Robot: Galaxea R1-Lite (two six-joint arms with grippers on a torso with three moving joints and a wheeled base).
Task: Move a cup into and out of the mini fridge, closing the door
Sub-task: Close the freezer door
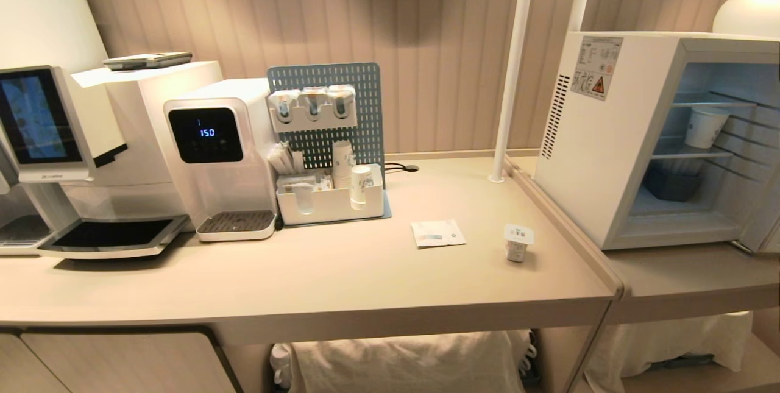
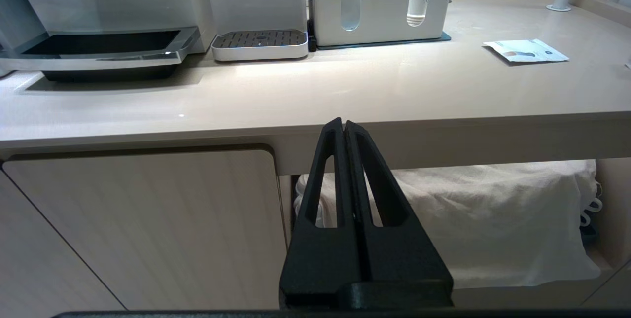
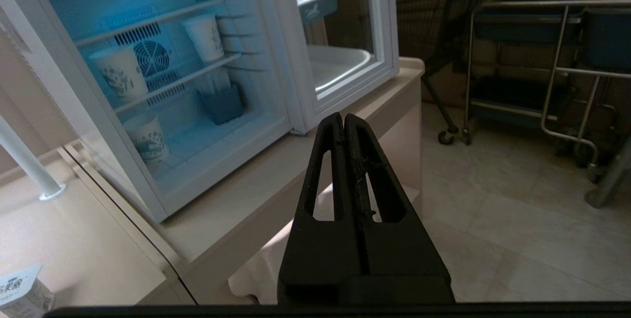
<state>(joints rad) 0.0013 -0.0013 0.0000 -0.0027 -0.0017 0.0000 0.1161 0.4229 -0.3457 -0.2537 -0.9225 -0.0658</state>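
Neither gripper shows in head view: cup stands on the counter, near its right edge, left of the mini fridge, which stands open. Left wrist view: left gripper clenched, empty, below the counter edge, cup unseen. Right wrist view: right gripper clenched, empty, well apart from cup; door swung wide, paper cups on shelves.

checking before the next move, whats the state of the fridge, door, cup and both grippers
fridge: lit inside, paper cups on its shelves
door: swung wide open
cup: upright on the counter, lid on, outside the fridge
left gripper: shut, empty, below the counter edge
right gripper: shut, empty, before the open fridge
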